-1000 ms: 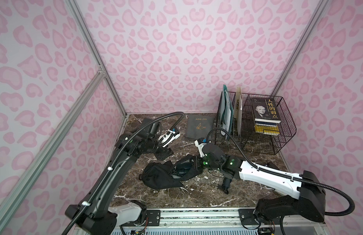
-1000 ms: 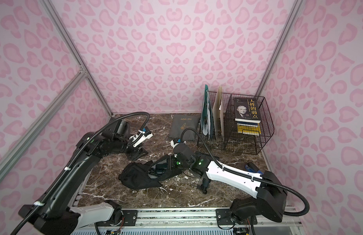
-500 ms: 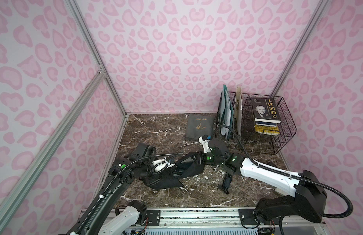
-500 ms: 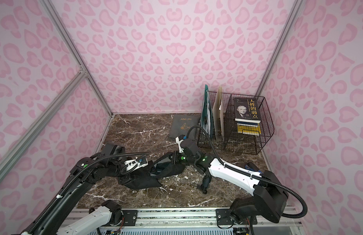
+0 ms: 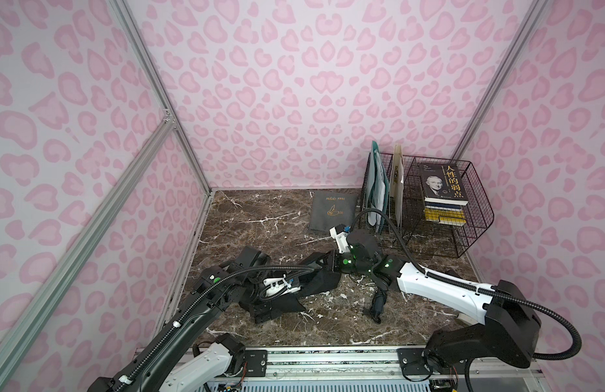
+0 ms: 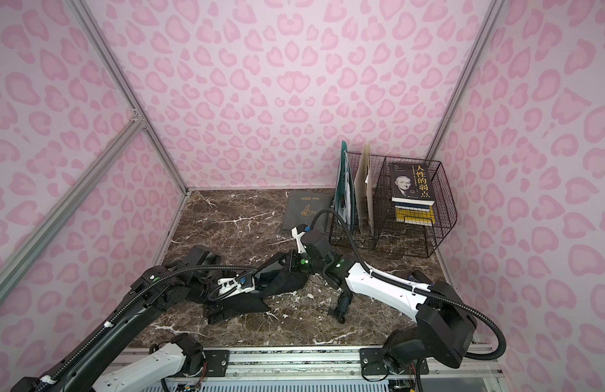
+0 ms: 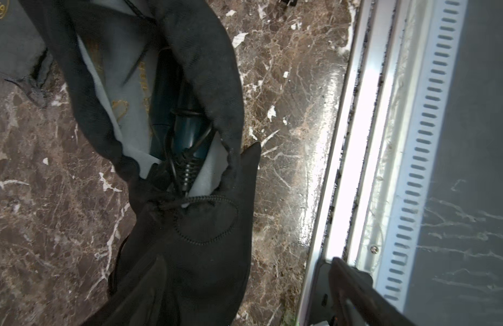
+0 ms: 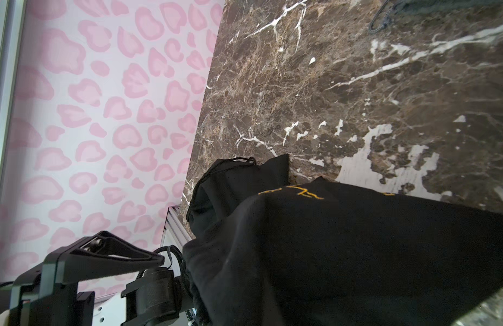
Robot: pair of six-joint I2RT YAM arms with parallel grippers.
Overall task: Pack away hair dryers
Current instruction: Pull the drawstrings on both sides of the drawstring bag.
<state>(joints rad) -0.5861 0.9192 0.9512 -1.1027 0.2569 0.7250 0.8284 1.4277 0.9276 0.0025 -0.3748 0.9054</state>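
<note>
we saw the right gripper (image 5: 328, 264) clamped on the black pouch (image 5: 319, 283); the left gripper (image 5: 270, 310), spread wide, held nothing, the teal hair dryer (image 7: 185, 124) in the pouch just ahead.

Teal dryer (image 7: 185, 124) is sitting inside the open black pouch (image 7: 205, 70), cord (image 7: 188, 169) at the mouth. A second dark dryer (image 5: 378, 301) is lying bare on the marble top (image 5: 260, 217).

In the black fabric pouch (image 7: 199, 70) beneath me lies the dark teal plastic hair dryer (image 7: 185, 127); behind that pouch, the flat grey fabric pouch (image 5: 331, 210).
</note>
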